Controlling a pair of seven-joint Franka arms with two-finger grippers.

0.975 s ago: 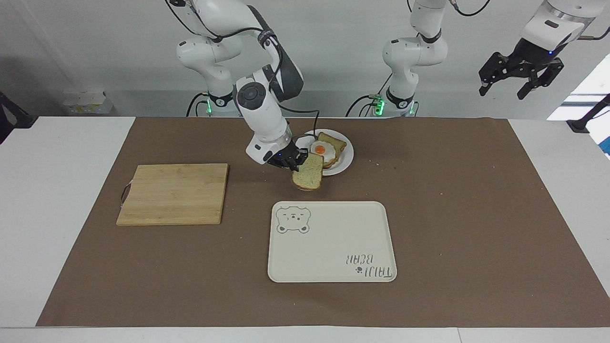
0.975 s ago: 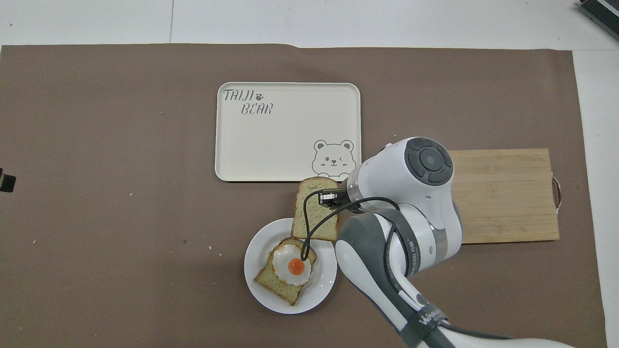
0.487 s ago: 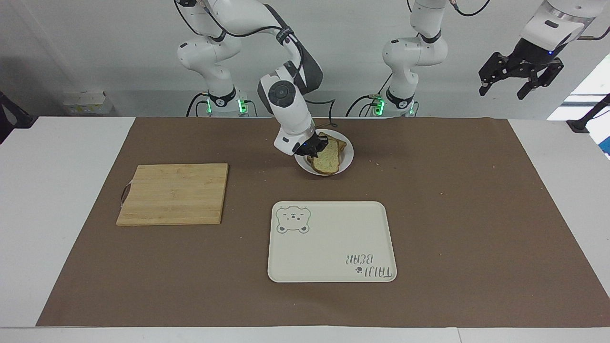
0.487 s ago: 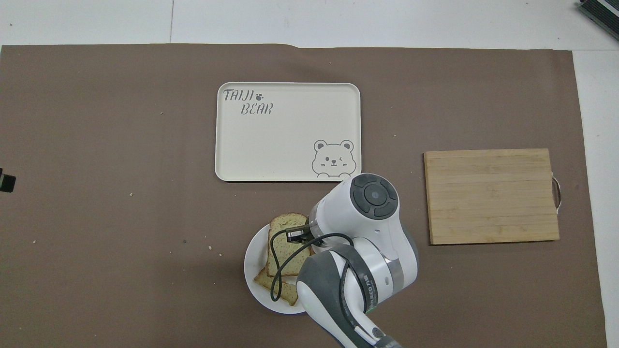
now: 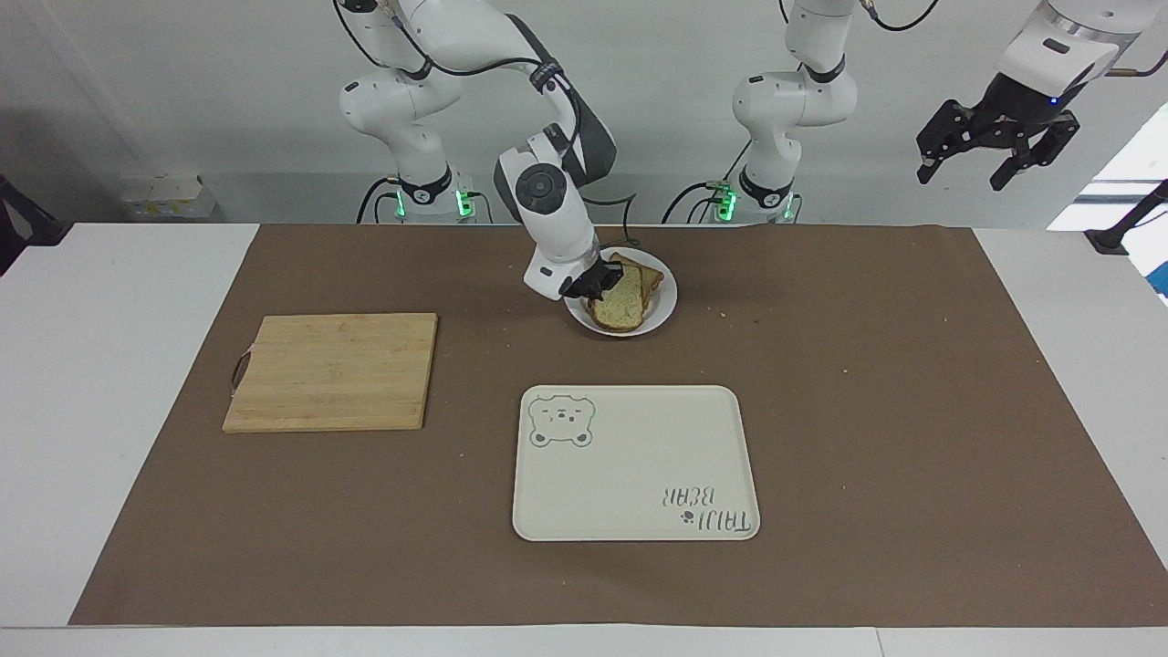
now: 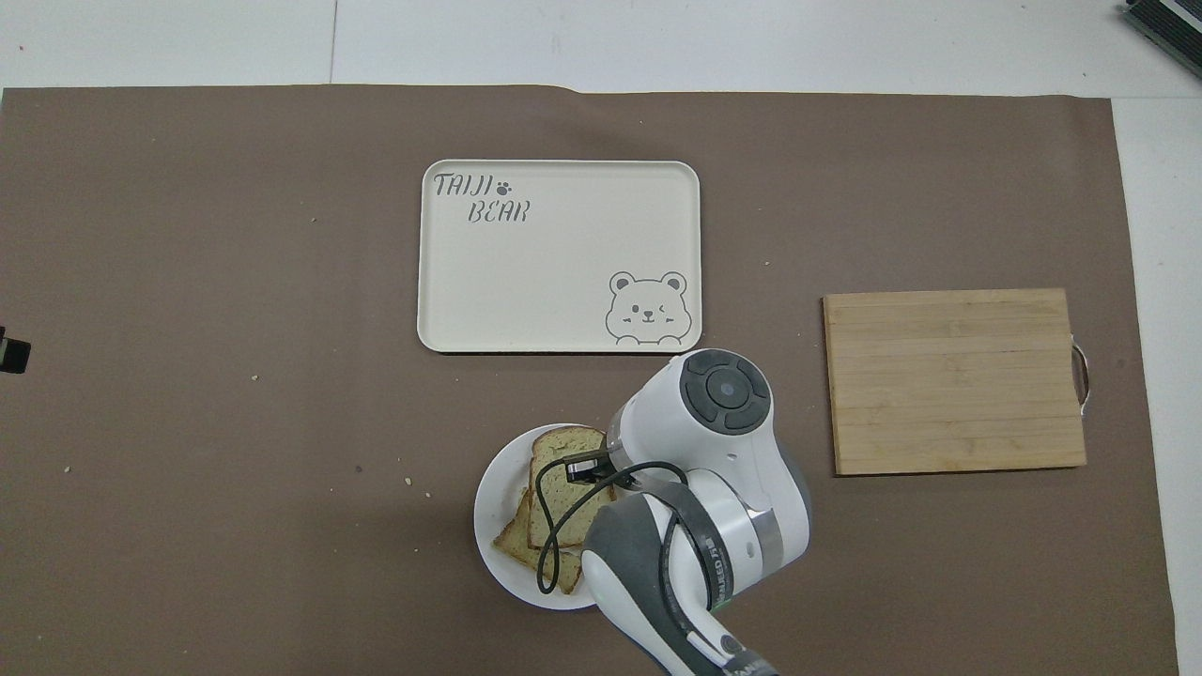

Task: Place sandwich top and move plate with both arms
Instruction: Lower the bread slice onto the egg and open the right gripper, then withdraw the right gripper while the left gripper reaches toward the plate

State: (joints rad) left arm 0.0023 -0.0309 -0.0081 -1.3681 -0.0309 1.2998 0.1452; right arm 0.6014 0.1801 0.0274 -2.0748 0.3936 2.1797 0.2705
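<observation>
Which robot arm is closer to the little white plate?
The right one. Its tool is down at the top bread slice on the plate. The left tool waits high up, above the table's left side.

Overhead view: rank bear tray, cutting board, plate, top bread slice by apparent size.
1. bear tray
2. cutting board, close to the tray but a little smaller
3. plate, partly hidden by the right arm
4. top bread slice, on the plate's sandwich, also partly covered
</observation>
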